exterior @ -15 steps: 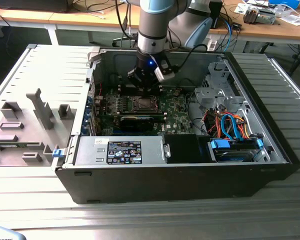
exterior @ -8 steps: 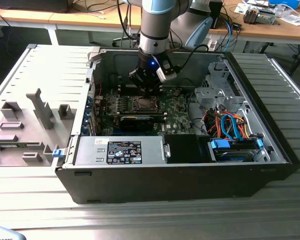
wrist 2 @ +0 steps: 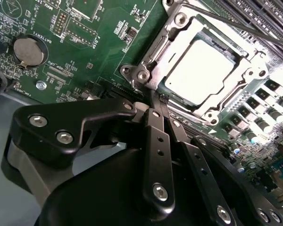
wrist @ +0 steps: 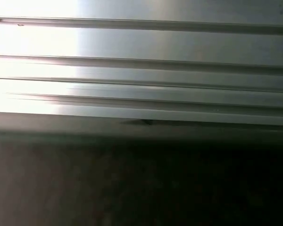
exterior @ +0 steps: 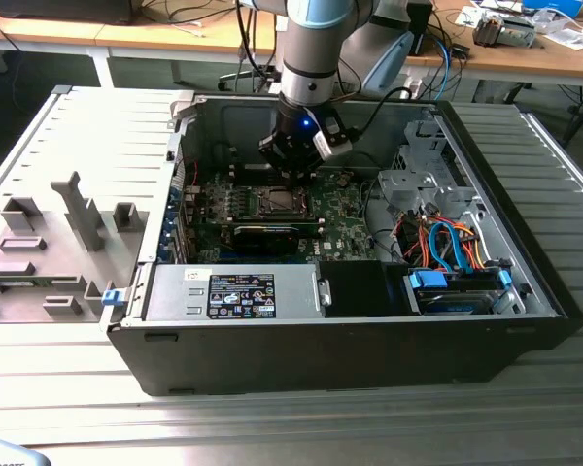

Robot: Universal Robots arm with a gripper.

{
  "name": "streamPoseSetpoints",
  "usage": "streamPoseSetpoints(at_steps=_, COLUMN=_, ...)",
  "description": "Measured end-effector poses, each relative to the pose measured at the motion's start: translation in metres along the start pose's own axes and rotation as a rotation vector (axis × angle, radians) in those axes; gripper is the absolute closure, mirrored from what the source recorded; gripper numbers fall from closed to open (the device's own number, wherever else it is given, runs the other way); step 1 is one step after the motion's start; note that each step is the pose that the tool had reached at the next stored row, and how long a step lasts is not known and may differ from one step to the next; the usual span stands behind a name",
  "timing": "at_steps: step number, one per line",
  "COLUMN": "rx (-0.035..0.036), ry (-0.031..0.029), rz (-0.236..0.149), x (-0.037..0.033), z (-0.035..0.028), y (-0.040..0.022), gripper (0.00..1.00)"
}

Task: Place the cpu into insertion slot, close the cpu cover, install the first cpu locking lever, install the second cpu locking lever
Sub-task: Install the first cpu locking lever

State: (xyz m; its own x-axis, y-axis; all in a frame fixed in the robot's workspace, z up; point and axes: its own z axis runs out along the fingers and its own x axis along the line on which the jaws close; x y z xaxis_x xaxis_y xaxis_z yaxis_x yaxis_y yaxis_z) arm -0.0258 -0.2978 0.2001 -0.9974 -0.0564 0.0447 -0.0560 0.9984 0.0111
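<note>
Gripper (wrist 2: 156, 100), black w/ two slim fingers, is hovering right at the near corner of the insertion slot (wrist 2: 205, 70), the small square socket w/ silvery metal rim set in the green circuit board (wrist 2: 92, 52). Fingers (wrist 2: 155, 136) are pressed together, basically closed, tips meeting at a point; nothing visible between them, so it's holding nothing as far as I can tell. Tips are sitting at or just above the socket frame's corner by a screw; contact can't be confirmed.

Small flat square cpu (wrist 2: 198, 70) w/ dull silver-grey metal face is lying flat inside the slot, looking seated. Thin silvery metal cpu cover (wrist 2: 247, 77) w/ square window seems to be lying down around the chip, framing it, though whether it's fully pressed down isn't clear. A thin dark wire-like lever rod (wrist 2: 226, 23) is running along the far side of the socket; whether it's latched can't be judged.

So: chip placement looks done, cover apparently down, lever work seemingly under way or remaining.

In the exterior view the gripper (exterior: 293, 175) is hanging over the socket (exterior: 275, 202) inside the open black computer case (exterior: 369, 340), which is lying on a ribbed grey metal table (exterior: 272, 427). Round coin battery (wrist 2: 29, 52) is sitting well apart on the board.
</note>
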Motion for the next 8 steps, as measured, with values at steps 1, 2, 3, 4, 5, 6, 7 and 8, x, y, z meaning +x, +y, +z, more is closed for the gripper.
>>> streamPoseSetpoints(at_steps=1, rx=-0.0009, ry=0.0, rz=0.0, x=-0.0001, z=0.0, y=0.0005, gripper=0.89)
streamPoseSetpoints(at_steps=2, rx=-0.0014, ry=-0.0001, rz=-0.001, x=-0.0001, z=-0.0001, y=0.0014, gripper=0.89)
streamPoseSetpoints(at_steps=3, rx=-0.0016, ry=-0.0002, rz=-0.001, x=-0.0002, z=-0.0004, y=0.0016, gripper=0.89)
streamPoseSetpoints(at_steps=4, rx=-0.0023, ry=-0.0005, rz=-0.001, x=-0.0002, z=-0.0012, y=0.0018, gripper=0.89)
streamPoseSetpoints(at_steps=5, rx=-0.0029, ry=-0.0009, rz=-0.001, x=-0.0002, z=-0.0021, y=0.002, gripper=0.89)
streamPoseSetpoints(at_steps=6, rx=-0.0026, ry=-0.0007, rz=-0.001, x=-0.0001, z=-0.0035, y=0.002, gripper=0.89)
streamPoseSetpoints(at_steps=7, rx=-0.0016, ry=-0.0001, rz=-0.001, x=0.0, z=-0.0048, y=0.0018, gripper=0.89)
streamPoseSetpoints(at_steps=8, rx=-0.0017, ry=-0.0002, rz=0.0, x=0.0001, z=-0.0057, y=0.0018, gripper=0.89)
